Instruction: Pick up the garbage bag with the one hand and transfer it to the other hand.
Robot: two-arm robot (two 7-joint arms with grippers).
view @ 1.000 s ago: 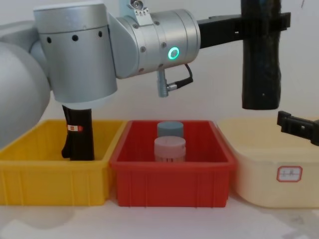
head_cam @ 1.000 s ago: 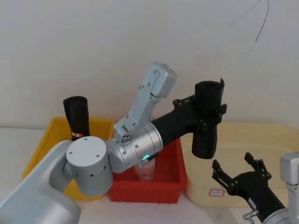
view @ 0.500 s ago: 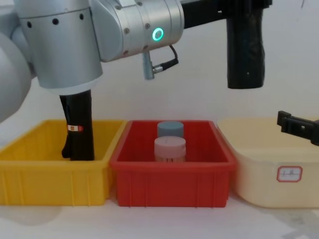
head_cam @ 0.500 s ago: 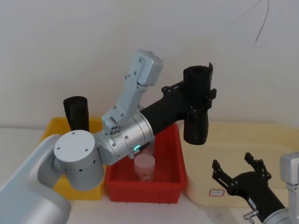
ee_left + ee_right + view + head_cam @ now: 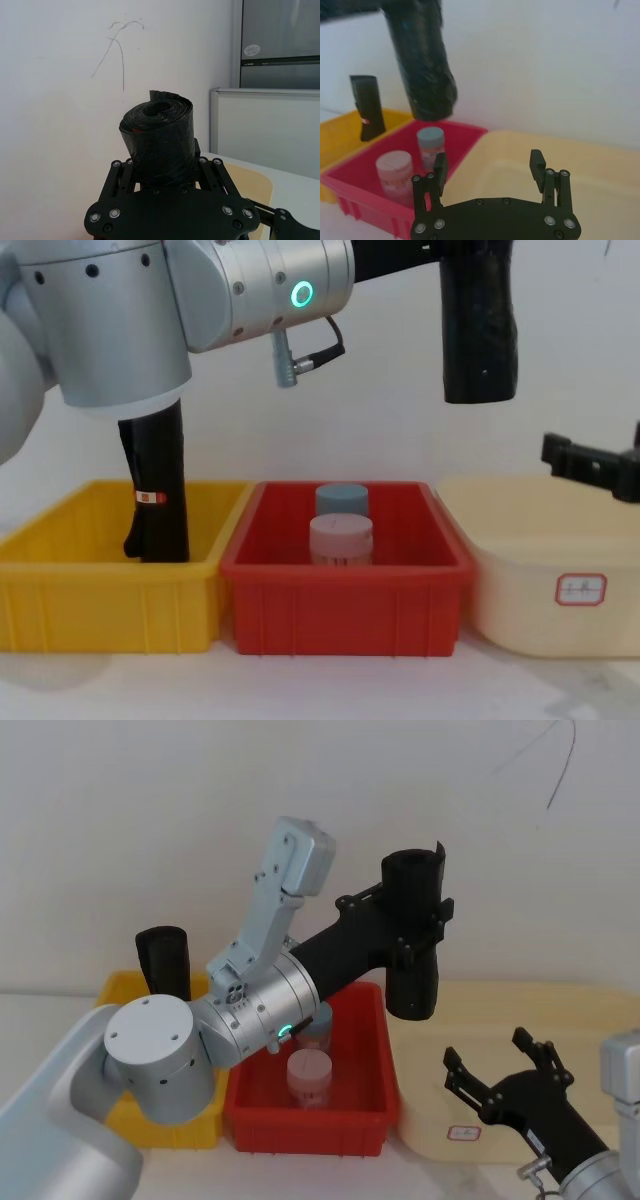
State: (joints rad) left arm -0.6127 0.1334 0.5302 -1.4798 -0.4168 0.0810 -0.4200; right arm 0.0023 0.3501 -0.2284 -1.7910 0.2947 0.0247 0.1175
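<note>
Black plastic rolled into a thick matte cylinder, the bag point(image 5: 409, 982) hangs upright in the air. The left tool point(image 5: 420, 923) is clenched on it around its upper half, with a finger on either side of the roll. That tool reaches out from a silver-grey arm carrying a green ring light point(image 5: 299, 294). In the chest view the bag sits high above the line where the red bin point(image 5: 340, 615) meets the cream tub point(image 5: 520, 590), well clear of both.

The right tool point(image 5: 490, 1055) is low on the right, over the cream tub. Its fingers point(image 5: 536, 165) are spread wide and grasp nothing. It lies below the bag and to its right, well apart from it. In the right wrist view the bag hangs beyond and above the spread fingers.

Three containers stand in a row on the counter point(image 5: 300, 685): a yellow bin point(image 5: 100, 575) on the left, the red bin in the middle and the cream tub on the right. A taller black roll point(image 5: 155, 490) with a red-and-white band stands in the yellow bin, slightly tilted. The red bin holds a pink jar point(image 5: 340, 538) with a blue-grey-lidded jar point(image 5: 342, 498) just behind it.
</note>
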